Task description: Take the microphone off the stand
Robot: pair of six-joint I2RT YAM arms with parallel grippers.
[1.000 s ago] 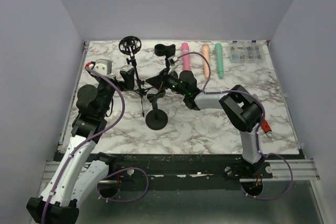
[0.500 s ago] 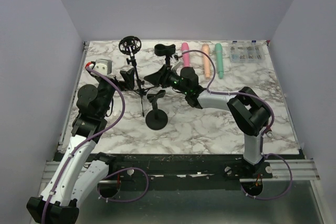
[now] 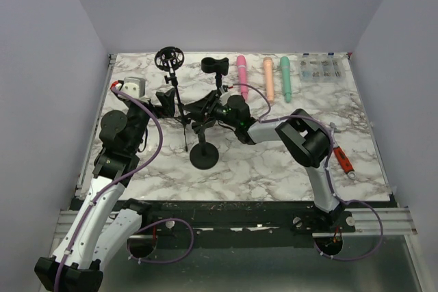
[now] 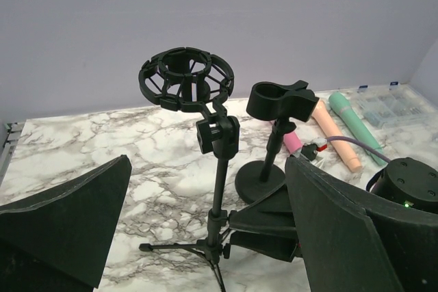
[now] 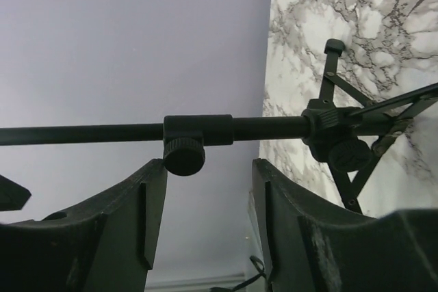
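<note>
Empty and wide apart, left fingers sit beside the tripod stand; right fingers spread open and empty, its pole crossing past their tips; pink microphone, peach microphone, green microphone lie at the surface far edge.

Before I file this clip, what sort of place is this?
Probably a lab robot test cell: a marble-patterned table boxed in by plain lavender walls, with microphone stands and three coloured microphones laid out.

1. A tripod stand stands at the back left of the tabletop, with a clip stand just to its right.
2. Three microphones lie side by side further right.
3. A box, seemingly holding small parts, sits rightmost.
4. A round-base stand stands in front.
</note>
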